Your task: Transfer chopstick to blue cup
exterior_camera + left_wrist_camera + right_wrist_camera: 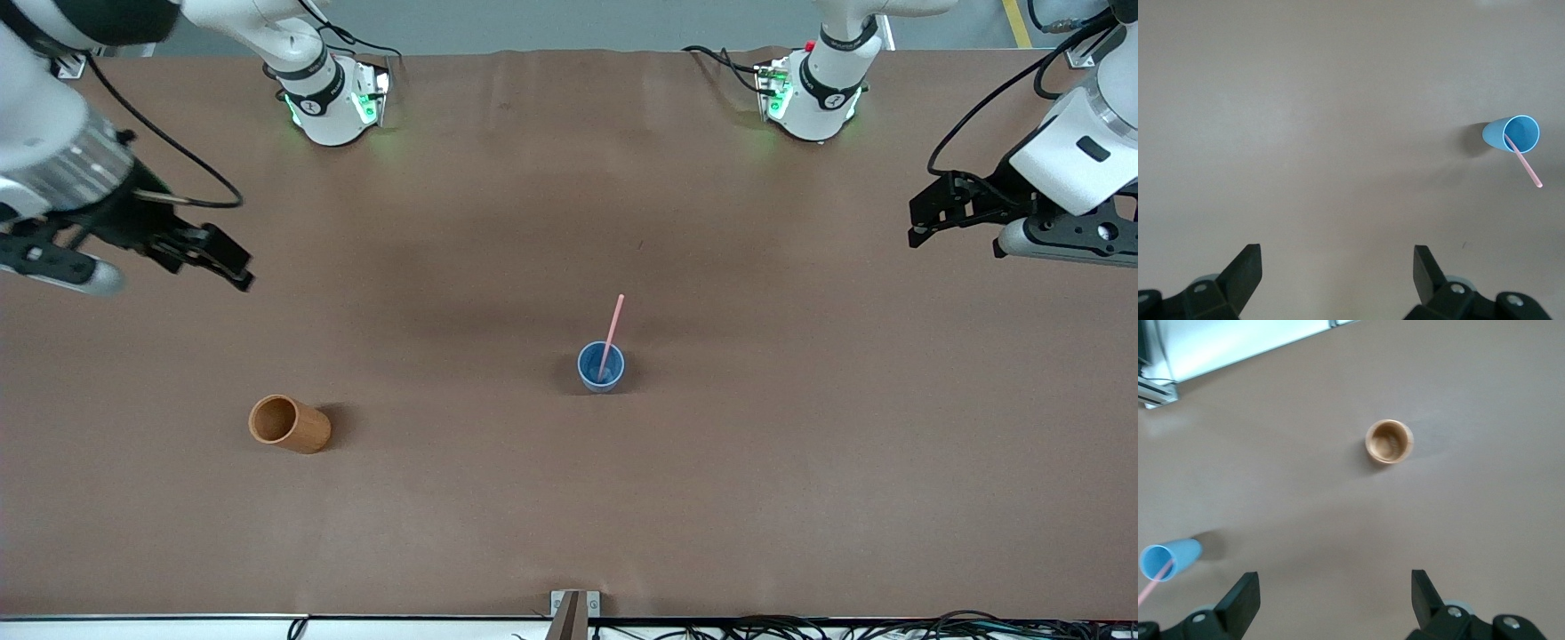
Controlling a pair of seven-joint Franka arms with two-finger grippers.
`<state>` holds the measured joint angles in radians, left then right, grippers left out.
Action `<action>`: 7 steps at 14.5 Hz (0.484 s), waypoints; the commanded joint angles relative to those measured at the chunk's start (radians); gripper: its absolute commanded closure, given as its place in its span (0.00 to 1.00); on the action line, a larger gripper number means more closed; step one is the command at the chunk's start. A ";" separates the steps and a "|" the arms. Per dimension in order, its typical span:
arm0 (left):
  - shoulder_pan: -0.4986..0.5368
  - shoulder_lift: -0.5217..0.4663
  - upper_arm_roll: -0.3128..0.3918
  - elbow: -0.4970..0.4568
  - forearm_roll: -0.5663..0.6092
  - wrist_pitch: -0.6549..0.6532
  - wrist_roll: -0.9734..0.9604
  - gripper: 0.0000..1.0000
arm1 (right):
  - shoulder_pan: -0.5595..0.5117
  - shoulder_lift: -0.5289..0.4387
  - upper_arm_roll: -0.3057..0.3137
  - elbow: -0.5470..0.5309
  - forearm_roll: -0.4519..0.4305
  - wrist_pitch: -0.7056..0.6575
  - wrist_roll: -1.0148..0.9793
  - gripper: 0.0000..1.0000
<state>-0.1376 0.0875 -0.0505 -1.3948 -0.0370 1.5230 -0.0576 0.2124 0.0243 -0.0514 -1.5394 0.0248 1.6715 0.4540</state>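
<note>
The chopstick [611, 336] stands in the blue cup [601, 367], its lower end down inside and its upper part leaning on the rim, tilted away from the front camera. By that, the transfer looks finished, and what is in hand is the pull-back of the arms. Nothing more seems called for beyond parking them (a check that the stick rests steady against the rim would do no harm).

The right claw [213, 258] hangs over the counter [569, 516] toward the right arm's end, fingers spread wide and holding nothing. The left claw [933, 213] hangs over the left arm's end, equally wide and empty; in the left wrist view its dark fingers [1245, 270] frame bare counter, with cup and stick well apart from them.

The blue cup sits about midway along the counter, upright, a small tapered round vessel with a matte light-blue wall. The chopstick is thin, straight, pale pink and much longer than the cup is deep, so most of it stands clear above the rim. The orange-brown cup [289, 424] stands toward the right arm's end, nearer the front edge than the blue one: a plain cylinder, wood-like in tone, empty inside. The counter is covered in a dull brown sheet, smooth but for faint creases.
</note>
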 commanded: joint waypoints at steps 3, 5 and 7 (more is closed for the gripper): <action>0.003 -0.005 0.000 0.002 -0.012 -0.003 0.012 0.00 | -0.122 -0.200 0.021 -0.205 -0.019 -0.002 -0.142 0.00; 0.003 -0.005 0.001 0.006 -0.011 -0.004 0.012 0.00 | -0.154 -0.205 0.022 -0.173 -0.045 -0.064 -0.176 0.00; 0.000 -0.003 0.001 0.007 -0.012 -0.003 0.012 0.00 | -0.182 -0.199 0.021 -0.105 -0.052 -0.110 -0.231 0.00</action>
<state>-0.1376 0.0876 -0.0502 -1.3947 -0.0370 1.5235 -0.0576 0.0691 -0.1603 -0.0500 -1.6772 -0.0040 1.5921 0.2692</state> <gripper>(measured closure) 0.000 0.000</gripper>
